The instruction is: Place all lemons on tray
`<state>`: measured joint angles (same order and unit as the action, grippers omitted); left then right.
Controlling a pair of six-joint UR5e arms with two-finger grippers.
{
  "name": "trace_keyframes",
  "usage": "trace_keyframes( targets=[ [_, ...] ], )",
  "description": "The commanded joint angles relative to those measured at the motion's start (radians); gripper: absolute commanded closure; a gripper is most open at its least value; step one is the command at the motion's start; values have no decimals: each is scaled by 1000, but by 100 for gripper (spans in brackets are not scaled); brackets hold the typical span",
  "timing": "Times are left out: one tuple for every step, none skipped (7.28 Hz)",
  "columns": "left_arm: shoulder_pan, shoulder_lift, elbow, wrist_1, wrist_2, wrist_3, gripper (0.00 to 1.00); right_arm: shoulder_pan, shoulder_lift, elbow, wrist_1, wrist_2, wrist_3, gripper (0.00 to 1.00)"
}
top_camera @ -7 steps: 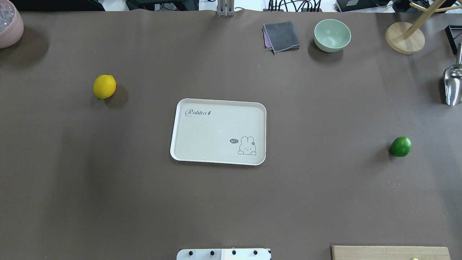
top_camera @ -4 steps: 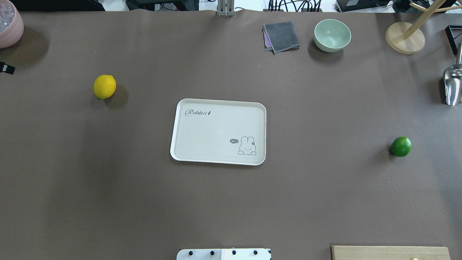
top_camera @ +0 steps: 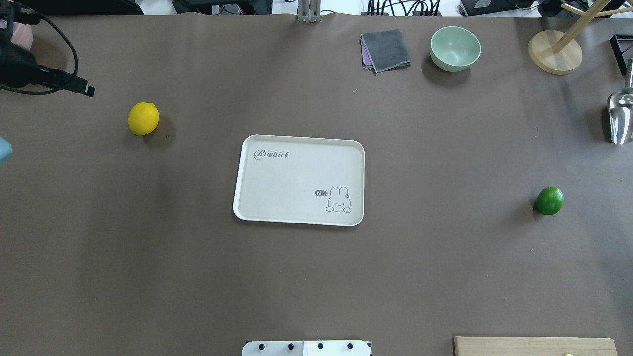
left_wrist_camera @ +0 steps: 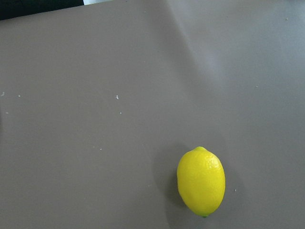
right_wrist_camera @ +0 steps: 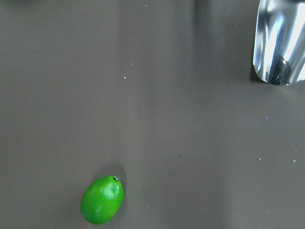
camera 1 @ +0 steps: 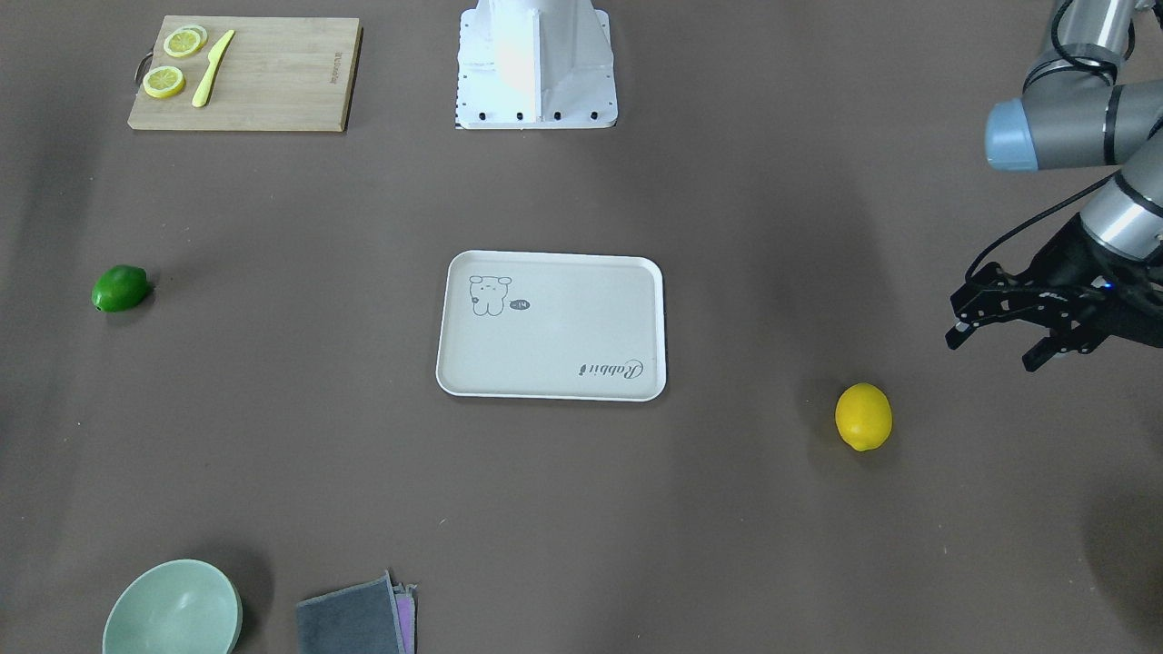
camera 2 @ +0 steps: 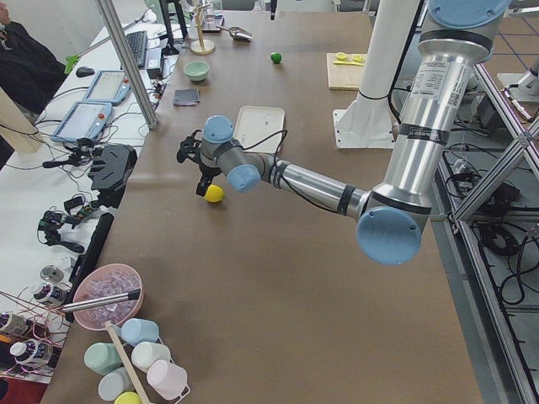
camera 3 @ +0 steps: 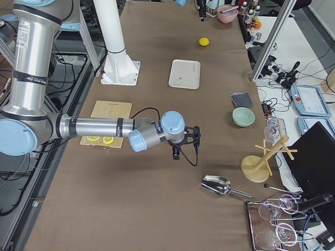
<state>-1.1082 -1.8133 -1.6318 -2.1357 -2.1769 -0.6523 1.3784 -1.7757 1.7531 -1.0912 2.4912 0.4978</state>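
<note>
The yellow lemon (top_camera: 143, 118) lies on the table left of the tray (top_camera: 267, 198); it also shows in the left wrist view (left_wrist_camera: 201, 181). The green lemon (top_camera: 549, 200) lies far right of the tray and shows in the right wrist view (right_wrist_camera: 102, 200). The cream tray with the rabbit drawing holds nothing. My left gripper (camera 1: 992, 350) is open and empty, above the table, a short way outward from the yellow lemon (camera 1: 863, 416). My right gripper (camera 3: 186, 146) shows only in the exterior right view, near the green lemon's area; it is open and empty.
A wooden cutting board (camera 1: 273, 82) with lemon slices and a knife sits by the robot base (camera 1: 536, 64). A grey cloth (top_camera: 385, 49), a green bowl (top_camera: 455, 48), a wooden stand (top_camera: 554, 52) and a metal scoop (top_camera: 620, 116) lie along the far and right edges.
My left gripper has come into the overhead view from the left edge, toward the yellow lemon. The lemons and the tray have not moved.
</note>
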Motion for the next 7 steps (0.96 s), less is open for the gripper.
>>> trace_keyframes(
  targets=[
    [69,-17,9,-30,66,-122,2,-108,1,-6,126,-78,219,0],
    [86,-24,18,-33,110,-151,2,-152,1,-6,148,-112,273,0],
    [114,-30,53,-58,164,-155,2,-201,1,-4,183,-165,327,0],
    [142,-46,102,-105,204,-177,2,-243,4,-4,221,-196,391,0],
    [151,-69,146,-136,207,-185,2,-263,33,-6,223,-210,422,0],
    [157,-73,161,-141,210,-185,2,-281,62,-12,223,-213,467,0],
    [178,-75,165,-148,251,-185,2,-288,74,-26,223,-212,482,0]
  ],
)
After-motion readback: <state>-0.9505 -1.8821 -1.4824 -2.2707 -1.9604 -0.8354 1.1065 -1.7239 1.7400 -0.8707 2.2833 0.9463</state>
